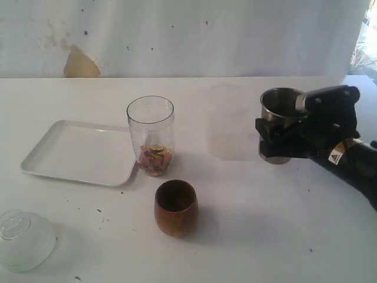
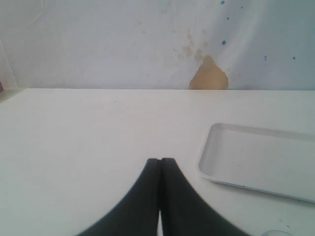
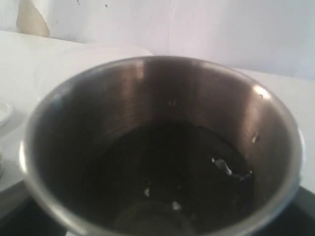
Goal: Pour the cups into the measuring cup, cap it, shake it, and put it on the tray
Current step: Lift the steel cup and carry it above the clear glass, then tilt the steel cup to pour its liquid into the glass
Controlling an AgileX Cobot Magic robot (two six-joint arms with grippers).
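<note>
The tall tapered brushed-steel tumbler is being held upright at the right side of the white surface. The right fingers are closing around its body and holding it at a moderate spread. They are covering most of the tumbler wall, so only the rim and a strip of the base are showing. Whether the base is touching the surface cannot be told. In the right wrist view the tumbler interior is filling the picture. It is appearing dark, with a few pale specks on the bottom.

The tall clear straight-sided measuring cup is standing upright near the centre, well apart from the tumbler. A small heap of brown and yellow pieces is lying in its base. The small rounded brown wooden cup is standing near it, towards the camera, and its contents are too dark to make out. The flat white rectangular tray is lying just beside the measuring cup, on its left.

A frosted translucent cup is showing only faintly between the measuring cup and the tumbler. A clear domed lid is being cut off at the lower left edge.

The left fingers are pressing fully together and holding nothing.

A small yellow-and-white label is showing on the right arm, but its writing is not readable.
</note>
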